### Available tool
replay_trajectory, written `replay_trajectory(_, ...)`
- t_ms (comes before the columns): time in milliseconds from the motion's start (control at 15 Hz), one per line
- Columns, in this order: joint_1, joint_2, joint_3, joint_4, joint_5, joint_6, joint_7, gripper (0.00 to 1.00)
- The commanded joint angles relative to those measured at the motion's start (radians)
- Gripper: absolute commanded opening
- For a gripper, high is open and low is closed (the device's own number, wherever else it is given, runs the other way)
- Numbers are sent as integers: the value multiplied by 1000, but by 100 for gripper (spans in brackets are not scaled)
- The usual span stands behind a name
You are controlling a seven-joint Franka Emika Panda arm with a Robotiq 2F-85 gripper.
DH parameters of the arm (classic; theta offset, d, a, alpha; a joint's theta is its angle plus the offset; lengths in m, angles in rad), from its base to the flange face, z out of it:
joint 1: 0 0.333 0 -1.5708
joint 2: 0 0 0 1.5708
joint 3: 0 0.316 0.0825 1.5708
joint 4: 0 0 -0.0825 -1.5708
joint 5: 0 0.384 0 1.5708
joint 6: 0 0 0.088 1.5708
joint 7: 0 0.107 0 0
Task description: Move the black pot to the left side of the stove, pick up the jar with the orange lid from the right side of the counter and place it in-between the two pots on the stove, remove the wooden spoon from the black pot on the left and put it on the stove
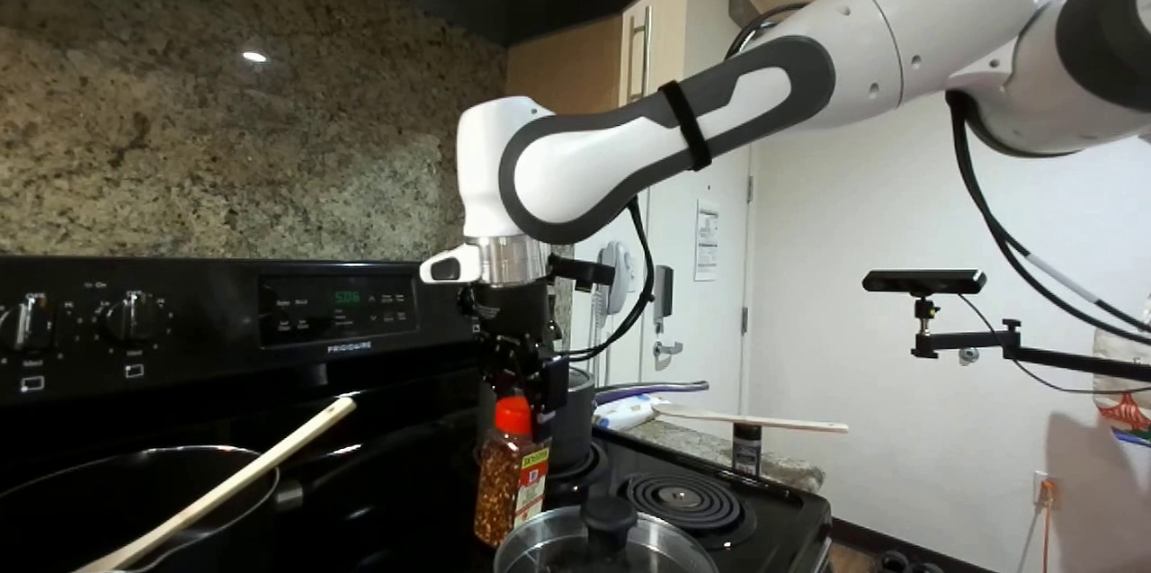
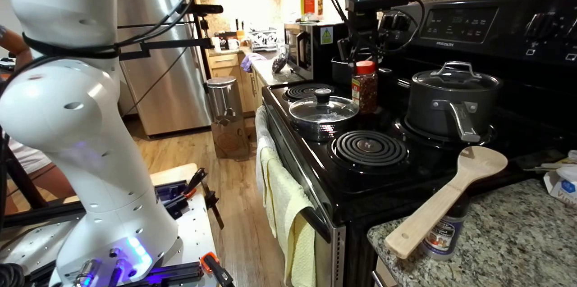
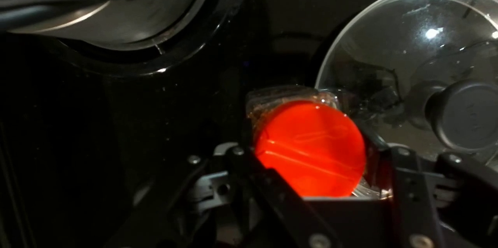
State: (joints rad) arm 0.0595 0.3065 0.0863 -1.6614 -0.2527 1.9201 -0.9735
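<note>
My gripper (image 1: 523, 407) points down and is shut on the jar with the orange lid (image 1: 504, 483), a finger on each side of the lid (image 3: 311, 150). The jar is upright, low over or on the stove (image 2: 311, 161), between the two pots; I cannot tell if its base touches. The black pot (image 1: 126, 478) is at the left in an exterior view, with the wooden spoon (image 1: 261, 467) leaning over its rim. The grey pot (image 2: 451, 107) stands on a rear burner; it also shows at top left in the wrist view (image 3: 148, 14).
A glass-lidded pan (image 2: 323, 111) stands close beside the jar; its lid also shows in the wrist view (image 3: 389, 57). A coil burner (image 2: 367, 147) is at the front. A wooden spatula (image 2: 446, 194) rests on a small bottle (image 2: 441, 235) on the granite counter (image 2: 505, 237). The control panel (image 1: 207, 321) is behind.
</note>
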Motion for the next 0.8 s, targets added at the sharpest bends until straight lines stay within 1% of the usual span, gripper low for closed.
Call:
replay_trajectory(0, 2, 16, 9, 22, -15, -13, -27, 82)
replay_trajectory(133, 1, 19, 8, 31, -3, -22, -13, 94)
replay_trajectory(267, -7, 17, 8, 41, 23, -30, -5, 100)
replay_trajectory(400, -19, 12, 5, 57, 59, -40, 8, 100)
replay_trajectory(533, -37, 4, 4, 72, 121, -38, 9, 100)
replay_trajectory(667, -63, 1, 9, 94, 233, -45, 2, 100)
replay_trajectory(733, -68, -1, 7, 104, 276, -41, 31, 100)
